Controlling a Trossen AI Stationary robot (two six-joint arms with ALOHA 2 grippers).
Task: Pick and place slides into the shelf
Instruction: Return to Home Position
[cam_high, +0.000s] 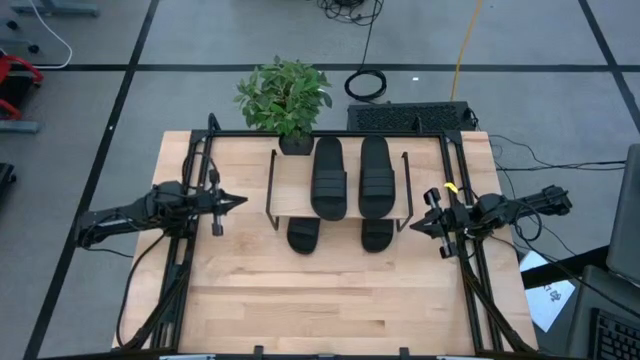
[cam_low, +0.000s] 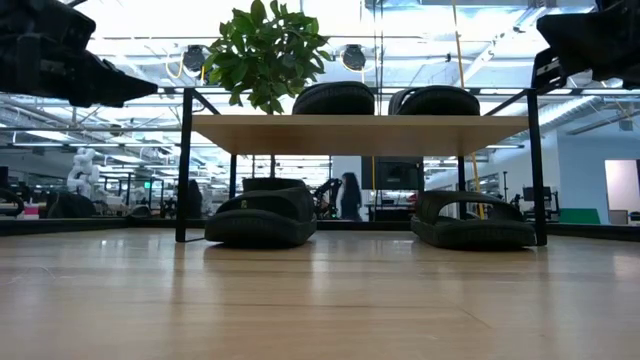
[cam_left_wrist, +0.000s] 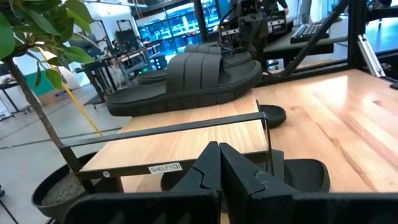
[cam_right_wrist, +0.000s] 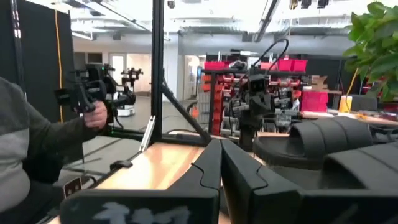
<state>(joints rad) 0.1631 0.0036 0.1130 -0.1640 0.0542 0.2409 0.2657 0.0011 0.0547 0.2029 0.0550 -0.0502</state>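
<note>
Two black slides (cam_high: 329, 178) (cam_high: 376, 178) lie side by side, soles down, on the shelf's light wood top board (cam_high: 292, 190). Two more slides (cam_low: 262, 218) (cam_low: 472, 222) rest on the table under the board, their near ends (cam_high: 303, 235) (cam_high: 377, 236) sticking out past its front edge. My left gripper (cam_high: 238, 201) hovers shut to the left of the shelf, pointing level at it, its fingertips (cam_left_wrist: 219, 155) together. My right gripper (cam_high: 413, 226) hovers shut to the right of the shelf, pointing back at it, with nothing between its fingers (cam_right_wrist: 221, 152).
A potted plant (cam_high: 285, 100) stands at the shelf's far left corner. Black rails (cam_high: 330, 133) frame the table's far edge and sides. Bare tabletop (cam_high: 330, 300) lies in front of the shelf. Beyond the table a person's hand (cam_right_wrist: 94, 115) holds a control device.
</note>
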